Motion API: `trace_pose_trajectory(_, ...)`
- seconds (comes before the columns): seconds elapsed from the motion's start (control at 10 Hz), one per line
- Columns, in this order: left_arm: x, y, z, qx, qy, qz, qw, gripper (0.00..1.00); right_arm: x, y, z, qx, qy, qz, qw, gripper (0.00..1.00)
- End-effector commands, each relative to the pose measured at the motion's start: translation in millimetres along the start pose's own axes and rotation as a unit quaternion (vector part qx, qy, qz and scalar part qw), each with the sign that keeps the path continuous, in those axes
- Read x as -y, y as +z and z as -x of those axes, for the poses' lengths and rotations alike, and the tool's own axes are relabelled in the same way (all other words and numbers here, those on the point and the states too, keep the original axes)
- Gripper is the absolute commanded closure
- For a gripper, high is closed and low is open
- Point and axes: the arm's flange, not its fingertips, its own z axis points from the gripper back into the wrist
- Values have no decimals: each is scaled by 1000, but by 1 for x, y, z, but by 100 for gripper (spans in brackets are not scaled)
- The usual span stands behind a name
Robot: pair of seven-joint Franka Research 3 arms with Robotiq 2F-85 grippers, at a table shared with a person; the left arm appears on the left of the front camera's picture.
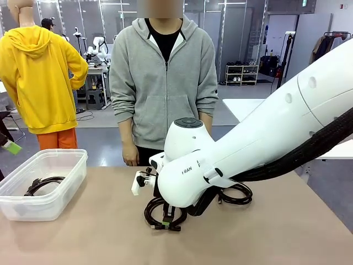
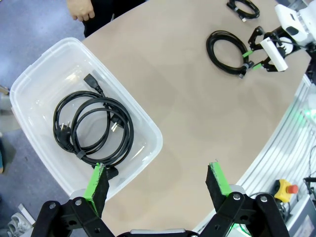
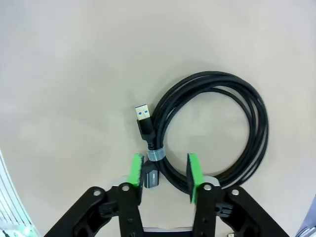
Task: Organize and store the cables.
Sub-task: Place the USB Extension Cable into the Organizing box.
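Observation:
A coiled black cable [image 3: 249,123] lies on the tan table, bound by a small grey tie [image 3: 156,156], with a blue-tipped USB plug [image 3: 143,118] sticking out. My right gripper [image 3: 164,173] stands open, its green pads on either side of the coil at the tie. The front view shows this gripper [image 1: 168,223] pointing down over that cable [image 1: 153,210], with another coil [image 1: 238,193] behind the arm. My left gripper [image 2: 158,185] hangs open, holding nothing, above the edge of a clear bin [image 2: 148,128] that holds coiled black cables [image 2: 94,131].
The clear plastic bin [image 1: 77,160] sits at the table's left. A person in a grey hoodie stands at the far side, one hand [image 2: 81,7] near the bin's far corner. A red stop button [image 2: 286,188] sits beyond the table's edge.

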Motion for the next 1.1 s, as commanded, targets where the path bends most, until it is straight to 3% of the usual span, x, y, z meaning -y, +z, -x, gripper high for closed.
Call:
trace_pose_trajectory(0.0, 0, 0, -4, 6, 10, -7, 1000, 0, -5, 19, 16, 23, -14, -1, 1000, 26)
trace_pose_trajectory(0.1, 0, 0, 0, 0, 0, 0, 1000, 0, -3, 34, 31, 44, -27, -3, 999, 13)
trace_pose_trajectory(0.2, 16, -11, -18, 5, -55, 37, 998, 0, -1, 60, 52, 76, -37, 12, 996, 0)
trace_pose_trajectory(0.6, 67, -61, -92, -25, -123, 84, 989, 0, 1, 146, 199, 221, -101, 11, 970, 0)
trace_pose_trajectory(0.9, 129, -141, -133, -77, -172, 117, 975, 0, -2, 180, 345, 344, -106, -29, 932, 0)
trace_pose_trajectory(1.0, 149, -165, -145, -94, -176, 128, 972, 0, -3, 186, 375, 366, -90, -22, 926, 0)
